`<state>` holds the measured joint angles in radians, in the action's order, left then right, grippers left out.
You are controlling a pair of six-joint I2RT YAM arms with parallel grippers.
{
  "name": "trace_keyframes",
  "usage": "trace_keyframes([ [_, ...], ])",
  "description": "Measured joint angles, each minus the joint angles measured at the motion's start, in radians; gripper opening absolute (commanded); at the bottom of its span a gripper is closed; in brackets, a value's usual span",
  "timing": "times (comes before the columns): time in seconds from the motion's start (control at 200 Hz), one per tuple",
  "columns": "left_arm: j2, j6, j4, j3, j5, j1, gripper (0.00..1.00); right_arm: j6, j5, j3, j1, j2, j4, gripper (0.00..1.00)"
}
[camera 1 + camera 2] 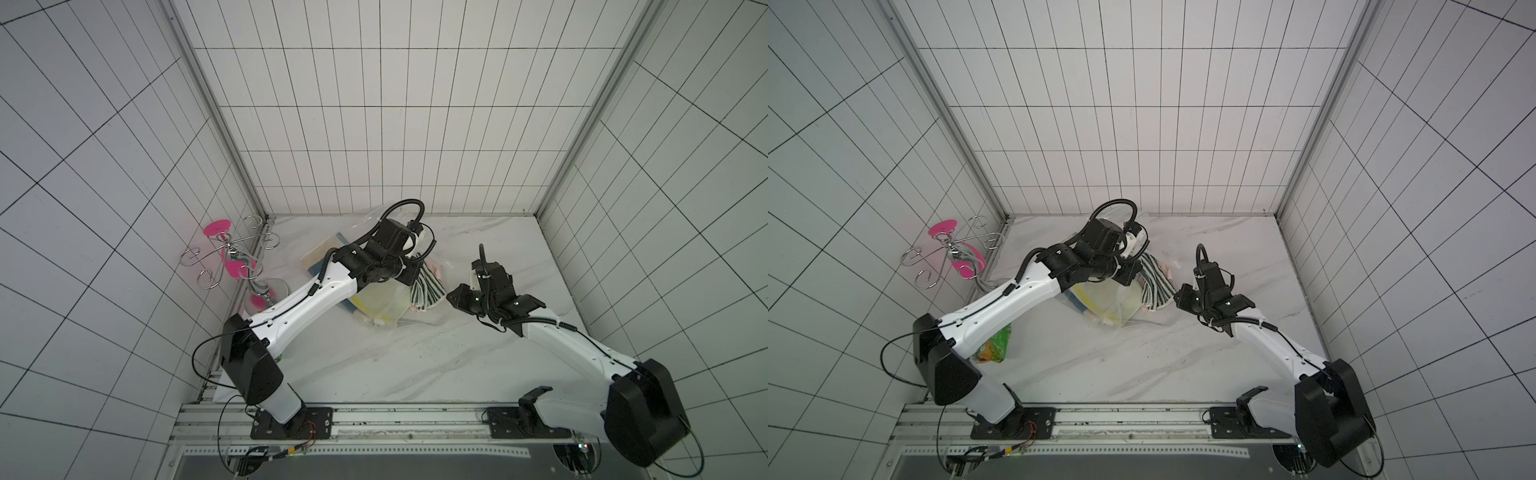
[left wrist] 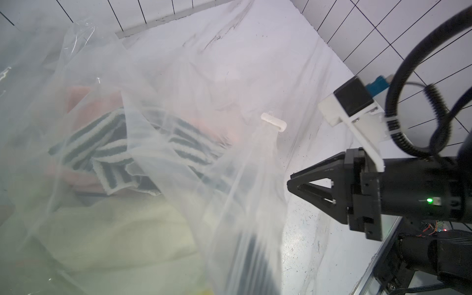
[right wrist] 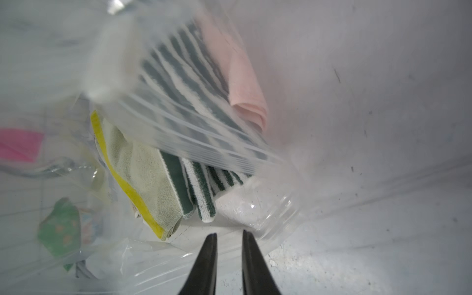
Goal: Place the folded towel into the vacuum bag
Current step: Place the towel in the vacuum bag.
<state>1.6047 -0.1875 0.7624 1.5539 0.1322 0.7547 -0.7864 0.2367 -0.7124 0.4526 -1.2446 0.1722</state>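
Out on the left, the wire stand with pink discs [image 1: 230, 253] and the green snack packet [image 1: 995, 344] sat well clear of the action. Moving in, the left gripper [image 1: 409, 277] hung over the vacuum bag [image 2: 153, 66]. Its jaws were clenched, and the taut film running up to it suggested a pinch on the bag's upper layer, lifting the mouth. The zip strip [image 3: 204, 143] arched above the cargo. Under it lay a pale green towel with a yellow edge [image 3: 143, 173], the green-and-white striped towel [image 1: 426, 291] and a pink towel [image 3: 245, 76]. The striped towel was mostly inside, its near end poking out past the raised zip strip and resting on the lower layer at the mouth. Further right, the right gripper [image 3: 229, 233] hovered just outside the opening, its jaws released to a narrow gap with nothing between them, touching neither cloth nor plastic. By my reading, the insertion step was nearly done. The next move called for a gentle nudge on that exposed end to seat it deeper, or a clean retreat over the marble table [image 1: 415, 365], without snagging the film.
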Motion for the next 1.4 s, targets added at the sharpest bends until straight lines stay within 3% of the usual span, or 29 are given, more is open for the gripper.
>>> trace_keyframes([
  [0.135,0.024,0.000,0.006,0.017,0.000,0.013,0.00,-0.073,-0.018,0.005,0.015,-0.113,-0.103,0.54],
  [0.39,0.028,0.003,0.021,0.017,0.003,0.017,0.00,-0.034,-0.058,-0.048,0.031,-0.278,-0.144,0.59],
  [0.465,0.028,0.003,0.022,0.017,0.005,0.017,0.00,-0.016,-0.073,-0.052,0.035,-0.299,-0.156,0.51],
  [0.595,0.030,0.003,0.023,0.017,0.008,0.018,0.00,0.027,-0.078,-0.103,0.033,-0.364,-0.192,0.14],
  [0.69,0.032,0.005,0.027,0.017,0.008,0.024,0.00,0.069,-0.053,-0.185,0.031,-0.381,-0.177,0.00],
  [0.94,0.033,0.012,0.031,0.017,0.007,0.029,0.00,0.167,-0.003,-0.438,0.008,-0.357,-0.148,0.00],
  [1.034,0.033,0.012,0.031,0.017,0.008,0.029,0.00,0.171,-0.018,-0.494,-0.047,-0.439,-0.100,0.00],
  [1.194,0.033,0.013,0.037,0.017,0.010,0.029,0.00,0.161,-0.048,-0.464,-0.114,-0.602,-0.036,0.42],
  [1.404,0.033,0.020,0.058,0.027,0.025,0.030,0.00,0.164,-0.043,-0.395,-0.114,-0.536,0.004,0.64],
])
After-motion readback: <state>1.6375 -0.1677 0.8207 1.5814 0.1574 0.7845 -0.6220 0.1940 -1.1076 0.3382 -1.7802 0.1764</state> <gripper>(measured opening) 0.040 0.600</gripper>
